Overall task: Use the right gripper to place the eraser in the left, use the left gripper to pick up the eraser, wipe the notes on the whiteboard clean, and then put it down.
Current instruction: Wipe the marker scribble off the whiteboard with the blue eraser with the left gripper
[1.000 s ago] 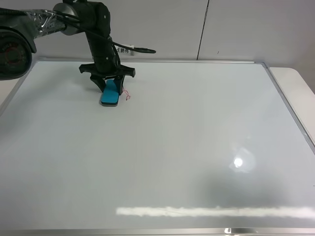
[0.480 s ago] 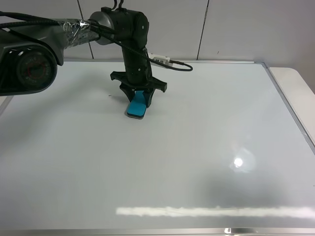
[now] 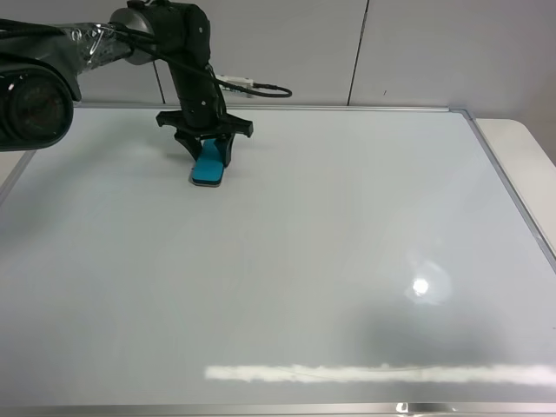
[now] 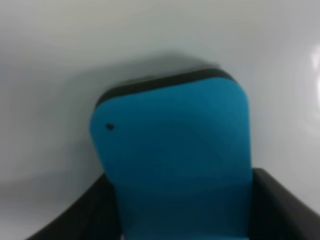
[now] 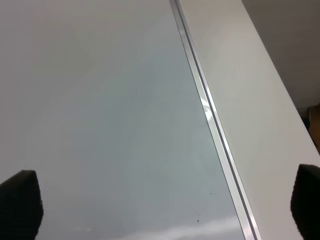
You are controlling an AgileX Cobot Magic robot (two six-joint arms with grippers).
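Pointing nearward, eraser lengthwise

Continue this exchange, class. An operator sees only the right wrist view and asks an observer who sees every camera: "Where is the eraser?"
Observer: The eraser is clamped in the left gripper, far back on the left side of the whiteboard.
Operator: Is it lying flat?
Observer: No, it is tilted, and only its lower end looks to be down on the whiteboard.
Operator: Any red writing showing?
Observer: None shows on the whiteboard in the high view.
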